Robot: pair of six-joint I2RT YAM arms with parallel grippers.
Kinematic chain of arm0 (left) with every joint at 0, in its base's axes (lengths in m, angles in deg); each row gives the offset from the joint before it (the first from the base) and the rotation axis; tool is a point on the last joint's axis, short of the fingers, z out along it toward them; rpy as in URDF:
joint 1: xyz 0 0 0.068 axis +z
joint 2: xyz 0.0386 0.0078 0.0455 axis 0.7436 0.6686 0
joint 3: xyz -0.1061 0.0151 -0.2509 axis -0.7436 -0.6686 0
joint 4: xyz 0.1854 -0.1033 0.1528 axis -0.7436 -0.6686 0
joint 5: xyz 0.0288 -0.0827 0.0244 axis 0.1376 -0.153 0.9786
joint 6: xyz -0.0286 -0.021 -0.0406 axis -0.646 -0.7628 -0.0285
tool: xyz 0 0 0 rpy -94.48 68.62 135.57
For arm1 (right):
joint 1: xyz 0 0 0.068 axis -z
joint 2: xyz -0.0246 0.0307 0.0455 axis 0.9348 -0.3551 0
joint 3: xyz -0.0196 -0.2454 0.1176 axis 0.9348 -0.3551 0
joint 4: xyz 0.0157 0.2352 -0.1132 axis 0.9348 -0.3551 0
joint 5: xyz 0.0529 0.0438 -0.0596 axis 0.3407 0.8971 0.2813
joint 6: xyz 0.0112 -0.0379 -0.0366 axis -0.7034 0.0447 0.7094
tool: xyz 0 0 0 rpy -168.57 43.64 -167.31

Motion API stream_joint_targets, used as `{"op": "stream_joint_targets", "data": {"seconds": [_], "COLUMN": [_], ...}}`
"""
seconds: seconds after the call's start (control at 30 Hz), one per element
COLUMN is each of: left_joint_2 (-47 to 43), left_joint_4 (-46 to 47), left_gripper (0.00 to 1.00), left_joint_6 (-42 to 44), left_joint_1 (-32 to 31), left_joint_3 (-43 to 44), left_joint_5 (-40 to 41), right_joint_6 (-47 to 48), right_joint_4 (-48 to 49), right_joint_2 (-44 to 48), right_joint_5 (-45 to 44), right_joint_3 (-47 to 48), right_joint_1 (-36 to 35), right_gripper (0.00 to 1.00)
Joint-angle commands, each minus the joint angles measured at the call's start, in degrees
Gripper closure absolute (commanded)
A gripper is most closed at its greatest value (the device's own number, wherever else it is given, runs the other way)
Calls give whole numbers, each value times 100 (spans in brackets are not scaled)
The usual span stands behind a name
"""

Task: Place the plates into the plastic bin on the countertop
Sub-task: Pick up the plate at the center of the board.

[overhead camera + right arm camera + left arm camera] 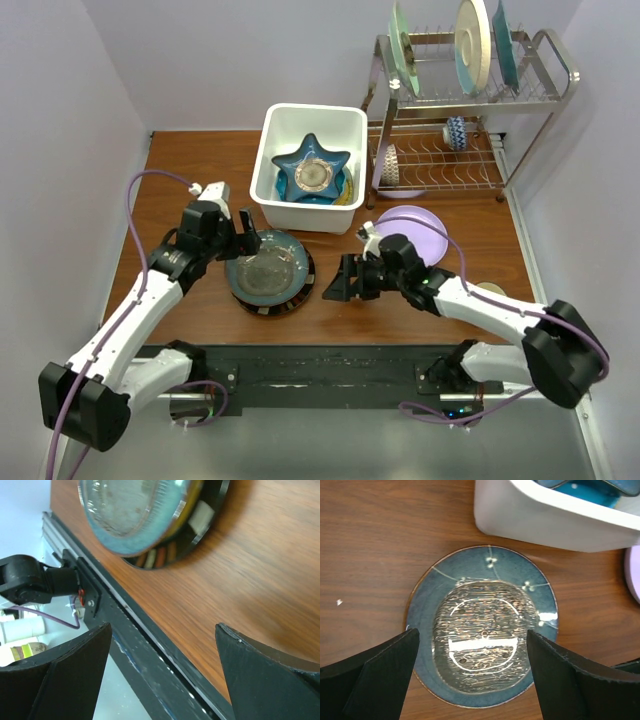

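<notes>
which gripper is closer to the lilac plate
Right. The right gripper hangs between the lilac plate and the dark teal plate; the left gripper is over that teal plate's far edge.

Wooden countertop (pixel 190 170) with white bin (pixel 300 215), plate stack (pixel 268 272), lilac plate (pixel 420 222), wire rack (pixel 440 170), perhaps a mug (pixel 490 288).

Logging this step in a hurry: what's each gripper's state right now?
Left gripper: open, empty, above the teal plate.
Right gripper: open, empty.
</notes>
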Motion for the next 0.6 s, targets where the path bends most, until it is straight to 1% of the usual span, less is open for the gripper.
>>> {"op": "stream_joint_targets", "data": {"seconds": [0.0, 0.07, 0.17, 0.2, 0.3, 0.4, 0.57], "left_joint_2": [-105, 52, 202, 229, 343, 519, 633], "left_joint_4": [-227, -228, -35, 27, 238, 309, 361], "left_gripper": [10, 12, 21, 26, 34, 36, 37], "left_joint_6": [-78, -60, -78, -104, -166, -174, -201], "left_joint_1": [48, 48, 48, 48, 48, 48, 48], "left_joint_3": [-104, -217, -428, -464, -578, -649, -710], "left_joint_5": [506, 436, 313, 260, 128, 102, 110], "right_joint_6": [-15, -32, -15, -14, 21, 56, 3], "right_joint_4": [567, 646, 717, 717, 699, 699, 839], "right_joint_2": [-318, -424, -539, -548, -504, -442, -451], "right_joint_5": [-167, -132, -62, -44, -44, -61, -35], "right_joint_3": [479, 593, 690, 699, 699, 629, 559], "right_joint_1": [-97, -98, -106, -106, -106, -106, -106], "right_gripper": [12, 12, 12, 12, 12, 12, 12]}}
